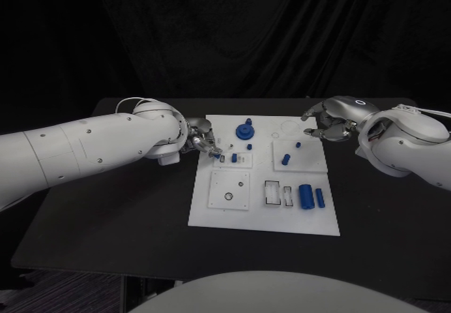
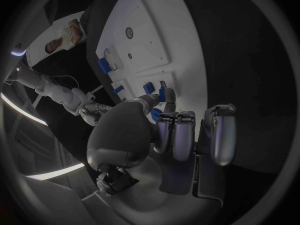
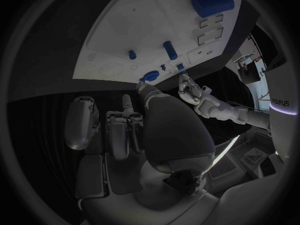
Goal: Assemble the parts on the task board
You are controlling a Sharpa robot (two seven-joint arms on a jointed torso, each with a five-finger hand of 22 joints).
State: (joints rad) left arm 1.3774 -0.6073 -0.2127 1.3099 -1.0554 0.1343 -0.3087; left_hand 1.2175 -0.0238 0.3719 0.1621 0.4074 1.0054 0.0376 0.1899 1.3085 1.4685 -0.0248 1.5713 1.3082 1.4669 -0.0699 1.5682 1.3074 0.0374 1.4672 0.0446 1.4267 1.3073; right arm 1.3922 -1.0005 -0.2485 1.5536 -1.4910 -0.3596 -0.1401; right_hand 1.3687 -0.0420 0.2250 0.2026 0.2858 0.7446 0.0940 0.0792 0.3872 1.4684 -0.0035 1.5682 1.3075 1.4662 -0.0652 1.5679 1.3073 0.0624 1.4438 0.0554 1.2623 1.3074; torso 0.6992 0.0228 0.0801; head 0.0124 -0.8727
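Note:
The white task board (image 1: pixel 263 208) lies mid-table. On it a blue gear-shaped part (image 1: pixel 245 132) stands at the far end, small blue pegs (image 1: pixel 285 158) stand near the middle, and two blue cylinders (image 1: pixel 305 195) lie at the right. My left hand (image 1: pixel 200 143) hovers at the board's left edge, its fingertips pinching a small blue peg (image 1: pixel 223 157) beside another standing peg (image 1: pixel 234 157); the left wrist view shows the fingertip (image 2: pixel 161 101) against that blue peg (image 2: pixel 163 94). My right hand (image 1: pixel 327 124) hangs over the board's far right corner, fingers loosely bent and holding nothing.
A square white plate with a round hole (image 1: pixel 230 190) and two rectangular slots (image 1: pixel 274 193) sit on the board's near half. Bare black table (image 1: pixel 113 222) surrounds the board. A black curtain hangs behind the table's far edge.

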